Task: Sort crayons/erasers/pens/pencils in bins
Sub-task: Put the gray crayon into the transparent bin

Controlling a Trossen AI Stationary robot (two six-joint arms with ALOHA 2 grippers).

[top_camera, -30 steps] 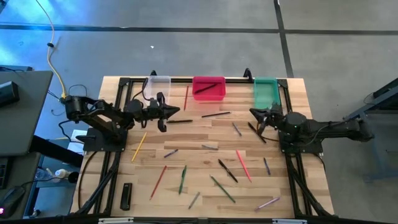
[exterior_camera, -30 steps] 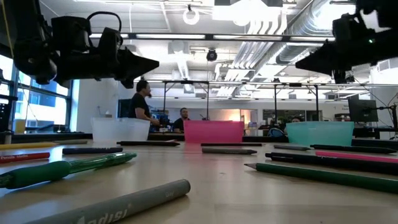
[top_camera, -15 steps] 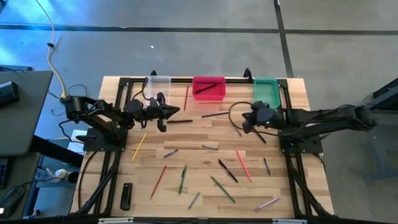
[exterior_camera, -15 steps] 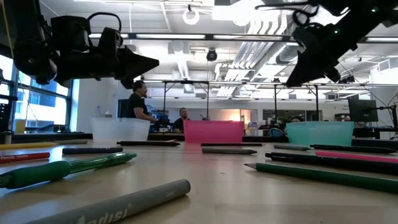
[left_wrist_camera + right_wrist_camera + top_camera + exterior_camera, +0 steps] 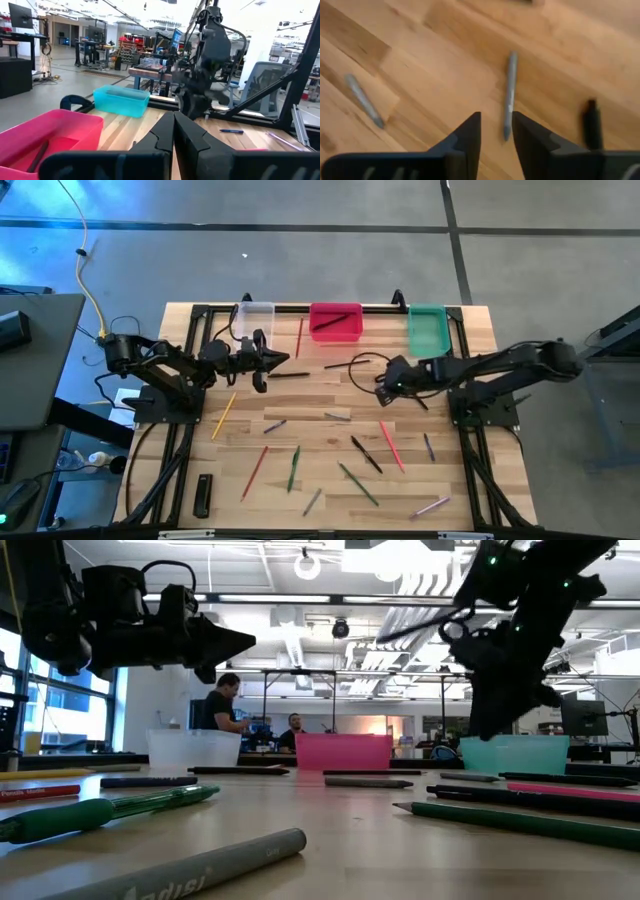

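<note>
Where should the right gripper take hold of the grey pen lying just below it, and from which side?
Grip the grey pen at mid-shaft, from straight above, right gripper fingers across its width. It lies flat on the table with bare wood on both sides.

Flat blk bar (image 5: 203,495) on wood table (image 5: 480,330); 2 ppl (image 5: 222,705) behind.

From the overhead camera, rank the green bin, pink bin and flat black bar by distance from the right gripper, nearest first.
From the right gripper:
1. Green bin, back edge, right.
2. Pink bin, back edge, middle; clearly farther than the green.
3. Flat black bar, front-left corner, farthest.
</note>
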